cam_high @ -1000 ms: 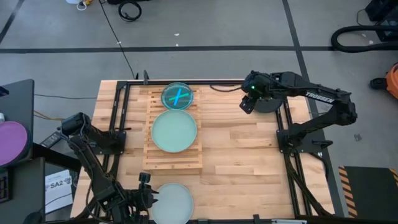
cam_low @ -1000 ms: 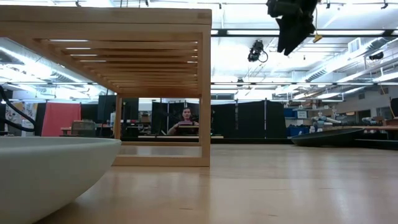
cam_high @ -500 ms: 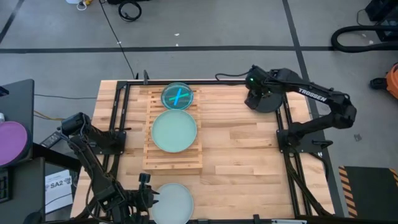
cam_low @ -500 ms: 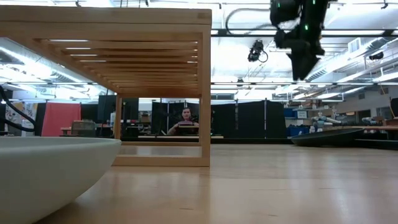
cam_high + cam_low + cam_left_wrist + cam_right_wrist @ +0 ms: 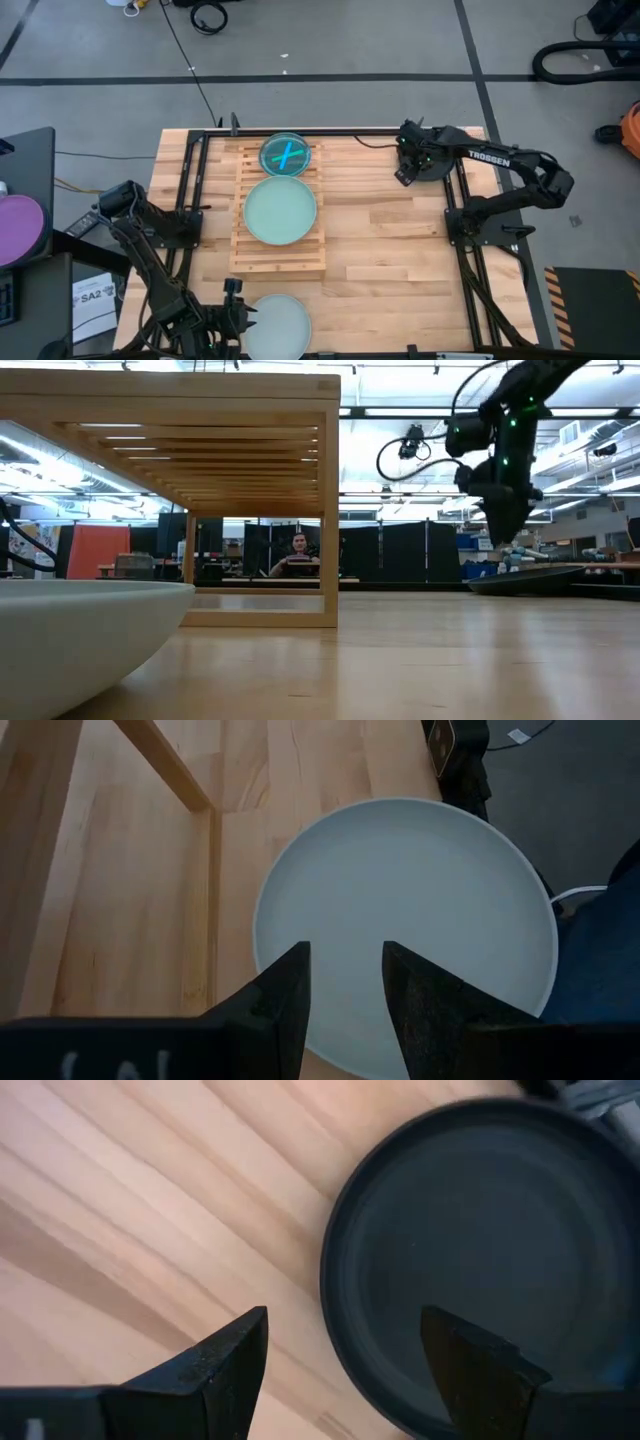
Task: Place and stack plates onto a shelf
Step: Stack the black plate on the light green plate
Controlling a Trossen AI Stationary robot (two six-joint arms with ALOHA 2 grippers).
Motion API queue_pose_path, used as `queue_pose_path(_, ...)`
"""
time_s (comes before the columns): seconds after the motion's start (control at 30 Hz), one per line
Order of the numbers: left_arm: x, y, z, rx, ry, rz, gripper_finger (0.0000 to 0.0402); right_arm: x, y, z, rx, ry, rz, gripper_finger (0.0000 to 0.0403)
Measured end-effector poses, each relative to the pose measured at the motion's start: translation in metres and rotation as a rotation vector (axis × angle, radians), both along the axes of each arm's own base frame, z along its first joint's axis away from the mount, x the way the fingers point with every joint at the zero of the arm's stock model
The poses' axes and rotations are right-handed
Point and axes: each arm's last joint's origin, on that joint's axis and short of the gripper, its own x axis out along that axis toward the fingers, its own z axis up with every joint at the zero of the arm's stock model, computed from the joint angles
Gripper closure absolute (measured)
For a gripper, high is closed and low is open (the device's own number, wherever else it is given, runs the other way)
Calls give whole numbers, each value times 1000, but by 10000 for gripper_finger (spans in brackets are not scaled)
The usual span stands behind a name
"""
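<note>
Two plates, a blue one (image 5: 287, 154) and a mint one (image 5: 280, 210), lie on the shelf (image 5: 278, 262), while the open right end effector (image 5: 404, 171) hovers over a dark plate (image 5: 480, 1260) at two o'clock of the tabletop (image 5: 380, 250), and the half-open left end effector (image 5: 345, 985) waits empty over a whitish plate (image 5: 278, 325) at six o'clock.

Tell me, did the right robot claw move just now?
Yes. The right gripper came down toward the dark plate, judged against the shelf in the low view.

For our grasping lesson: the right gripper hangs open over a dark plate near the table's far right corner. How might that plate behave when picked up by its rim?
The dark plate looks stiff, so it probably won't flex. Gripped at one raised edge by the right gripper, it may tilt. Its smooth surface might slip.
</note>
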Motion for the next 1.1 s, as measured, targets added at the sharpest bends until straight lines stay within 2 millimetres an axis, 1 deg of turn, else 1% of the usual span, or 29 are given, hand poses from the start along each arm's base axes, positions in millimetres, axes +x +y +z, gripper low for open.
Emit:
queue_pose_path(0.23, 2, 2, 0, 1, 1, 8, 269, -6, 4, -30, -3, 14, -3, 135)
queue_pose_path(0.43, 6, 4, 0, 1, 1, 22, 269, -13, 7, -50, -77, 79, -25, 135)
queue_pose_path(0.57, 10, 6, 0, 0, 3, 33, 269, -16, 9, -57, -94, 100, -31, 137)
queue_pose_path(0.7, 10, 7, 0, 1, 3, 35, 269, -17, 10, -64, -101, 91, -32, 147)
queue_pose_path(0.9, 10, 7, 0, -1, 3, 37, 269, -21, 13, -74, -104, 91, -33, 170)
queue_pose_path(1.1, 10, 7, 0, -1, 3, 37, 269, -25, 16, -83, -109, 98, -36, 202)
